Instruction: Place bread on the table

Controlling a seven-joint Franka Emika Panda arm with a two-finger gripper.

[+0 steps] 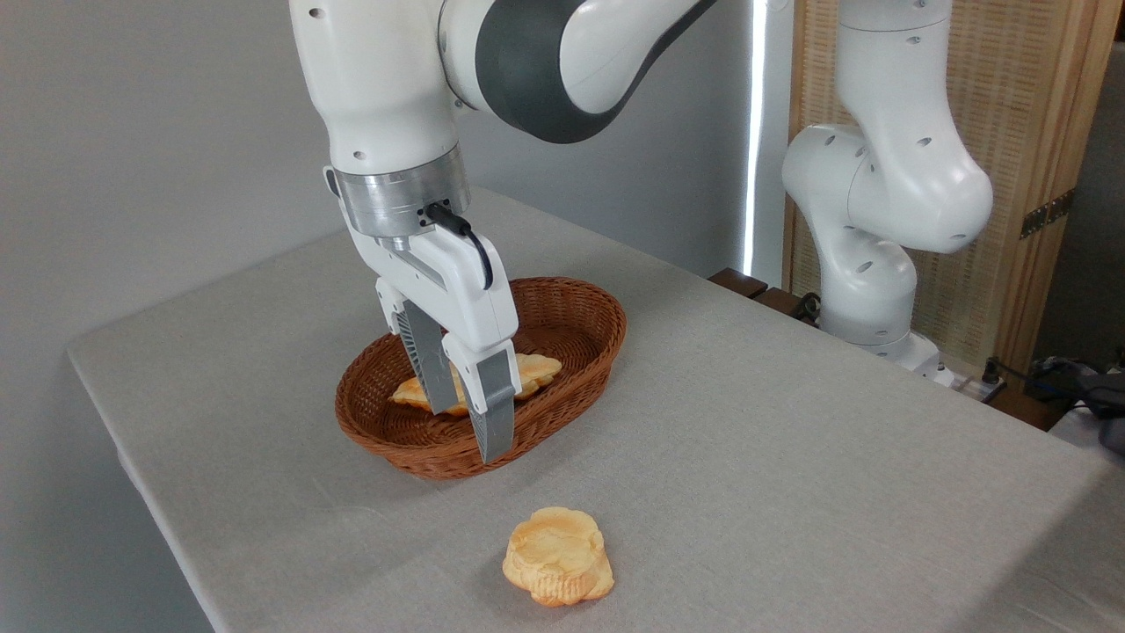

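The bread, a long flat golden-orange pastry, lies inside the brown wicker basket on the light grey table. My gripper hangs over the basket, pointing down, open. Its two grey fingers stand on either side of the bread's middle and hide that part. One end of the bread shows to the left of the fingers and the other to the right. The fingers do not touch the bread.
A small round golden bun lies on the table in front of the basket, near the front edge. The arm's white base stands at the table's right rear. The table's left edge runs well away from the basket.
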